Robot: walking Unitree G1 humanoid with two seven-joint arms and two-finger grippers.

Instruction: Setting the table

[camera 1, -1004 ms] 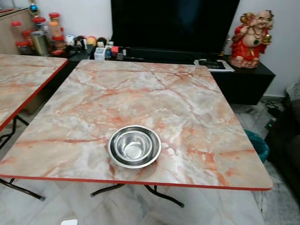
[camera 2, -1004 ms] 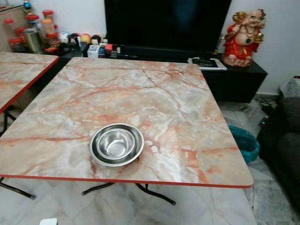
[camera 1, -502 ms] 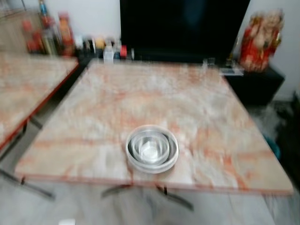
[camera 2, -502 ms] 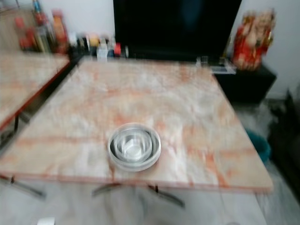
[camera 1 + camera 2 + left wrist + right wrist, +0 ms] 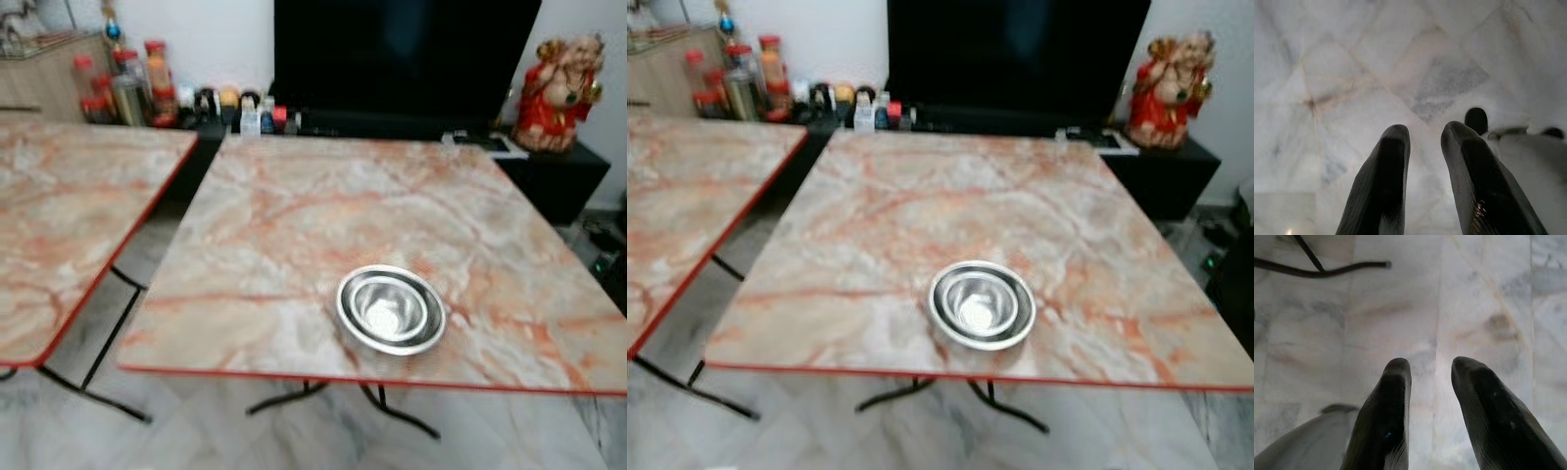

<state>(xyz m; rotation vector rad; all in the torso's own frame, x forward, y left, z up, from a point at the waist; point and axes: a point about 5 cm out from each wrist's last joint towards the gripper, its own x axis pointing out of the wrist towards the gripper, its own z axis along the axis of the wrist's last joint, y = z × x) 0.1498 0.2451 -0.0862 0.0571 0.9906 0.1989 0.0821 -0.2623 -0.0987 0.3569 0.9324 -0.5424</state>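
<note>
Evenly lit from overhead, slightly soft with motion blur. Pale glare inside the steel bowls [image 5: 391, 309]. Close black fingers [image 5: 1382, 186] out of focus.

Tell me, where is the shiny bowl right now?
The bowl sits on the marble table, near the front edge that faces the robot and a little to the right of the middle, with nothing else beside it.

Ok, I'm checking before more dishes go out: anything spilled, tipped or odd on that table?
Nothing stands out. The steel bowls sit upright, nested, near the front edge of the marble-pattern table, with no spill visible around them.
</note>
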